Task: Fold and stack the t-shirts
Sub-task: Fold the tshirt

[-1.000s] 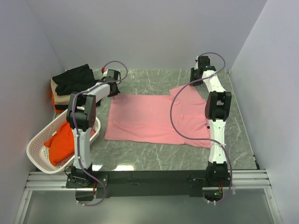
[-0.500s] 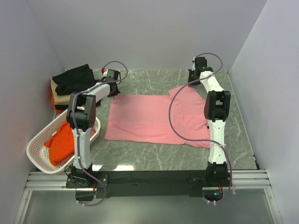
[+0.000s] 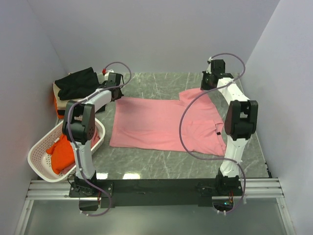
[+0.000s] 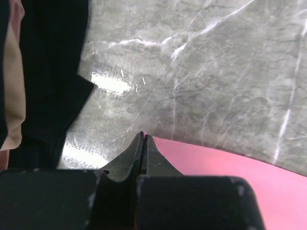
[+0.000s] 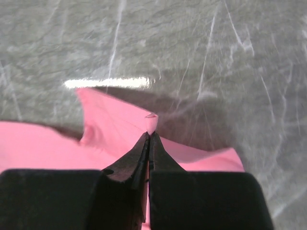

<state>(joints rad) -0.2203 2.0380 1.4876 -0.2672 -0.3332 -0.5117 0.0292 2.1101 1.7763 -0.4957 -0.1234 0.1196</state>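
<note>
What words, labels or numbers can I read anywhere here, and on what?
None can be read. The pink t-shirt, the white basket, the left arm and the right arm show no print. A small dark mark on the shirt by the right arm may be a tag, too small to read.

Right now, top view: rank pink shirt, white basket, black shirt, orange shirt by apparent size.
1. pink t-shirt, spread flat on the table
2. white basket
3. black t-shirt and orange-red t-shirt: these look alike in size, the black one folded, the orange-red one bunched and partly hidden, so unranked.
</note>
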